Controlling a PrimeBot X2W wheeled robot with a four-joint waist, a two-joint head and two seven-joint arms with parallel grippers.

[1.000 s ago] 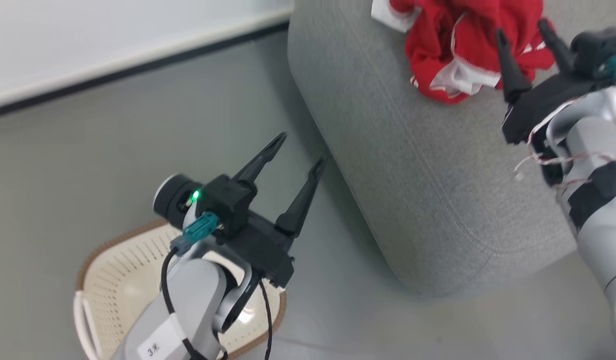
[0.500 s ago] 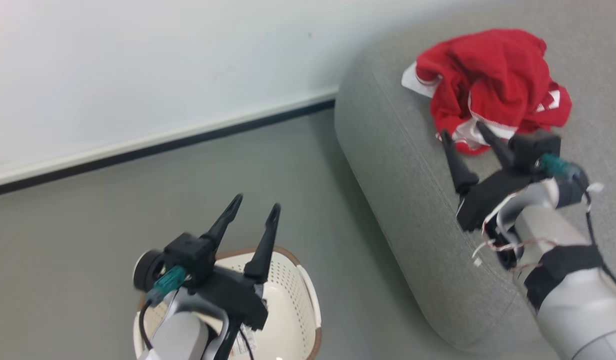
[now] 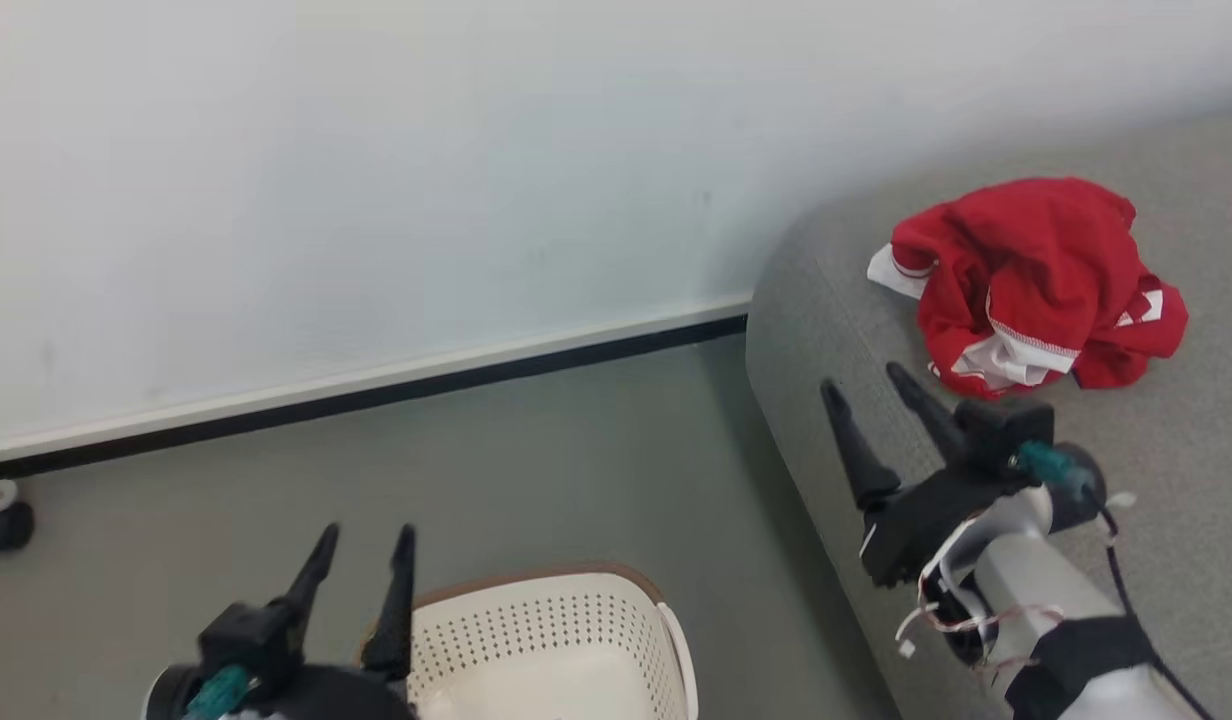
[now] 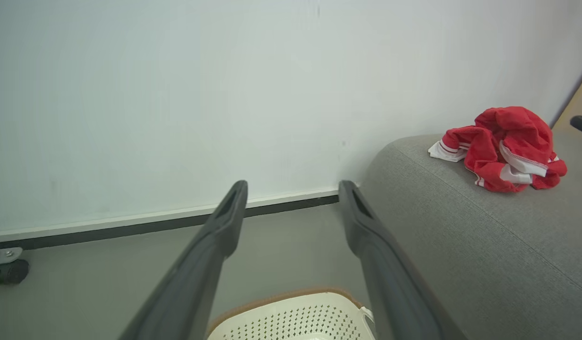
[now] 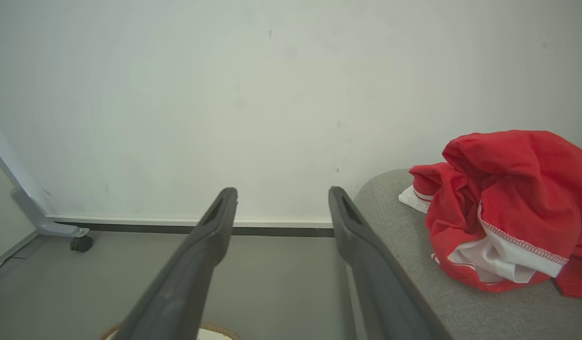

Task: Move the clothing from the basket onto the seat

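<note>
The red clothing (image 3: pixel 1031 280) with white trim lies crumpled in a heap on the grey seat (image 3: pixel 836 330), also seen in the left wrist view (image 4: pixel 503 146) and the right wrist view (image 5: pixel 503 212). The cream basket (image 3: pixel 546 640) with its brown rim stands on the floor at the bottom, and its visible inside holds nothing. My left gripper (image 3: pixel 366 540) hangs open beside the basket's left rim. My right gripper (image 3: pixel 866 385) is open over the seat's near edge, a short way in front of the clothing, nothing between its fingers.
A white wall with a black baseboard (image 3: pixel 376 395) runs behind the grey floor. A small black caster wheel (image 3: pixel 1 520) sits at the far left by the wall. Grey floor lies between basket and seat.
The head camera has tilted up, so the wall now fills the top. Both grippers have drawn back toward me; the right one now sits clear of the clothing, which stays on the seat.
</note>
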